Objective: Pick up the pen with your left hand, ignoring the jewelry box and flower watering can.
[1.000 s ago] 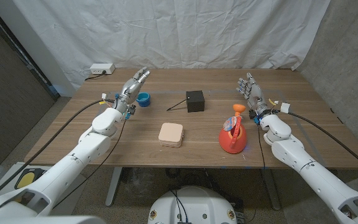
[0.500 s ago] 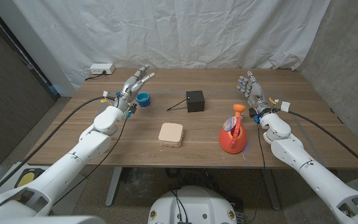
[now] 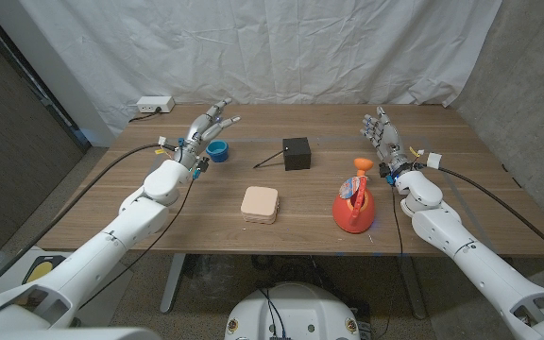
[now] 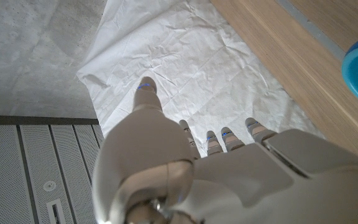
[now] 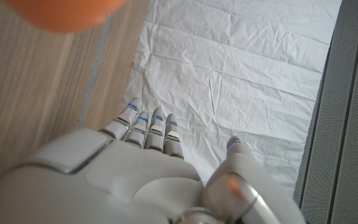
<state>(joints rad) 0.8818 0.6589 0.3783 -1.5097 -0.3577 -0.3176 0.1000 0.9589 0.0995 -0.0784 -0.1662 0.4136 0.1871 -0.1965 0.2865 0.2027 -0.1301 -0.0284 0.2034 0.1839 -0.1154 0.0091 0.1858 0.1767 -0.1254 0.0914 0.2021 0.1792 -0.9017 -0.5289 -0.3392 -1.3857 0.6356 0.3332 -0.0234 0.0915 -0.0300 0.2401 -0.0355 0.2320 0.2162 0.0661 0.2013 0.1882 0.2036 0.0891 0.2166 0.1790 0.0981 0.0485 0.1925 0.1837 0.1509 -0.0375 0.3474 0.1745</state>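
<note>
We see the thin black pen (image 3: 268, 158) lying on the worktop (image 3: 206, 222) with one end touching the black box (image 3: 297, 152), its long line running from the box down toward 8 o'clock. The left robot hand (image 3: 204, 132) holds nothing with its fingers spread wide, at 11 o'clock from the pen, just by a blue cup (image 3: 217, 150). The right robot hand (image 3: 380, 139) is open and empty too, at 12 o'clock from the orange watering can (image 3: 353, 207), and the tan jewelry box (image 3: 260, 204) sits at 6 o'clock from the pen.
</note>
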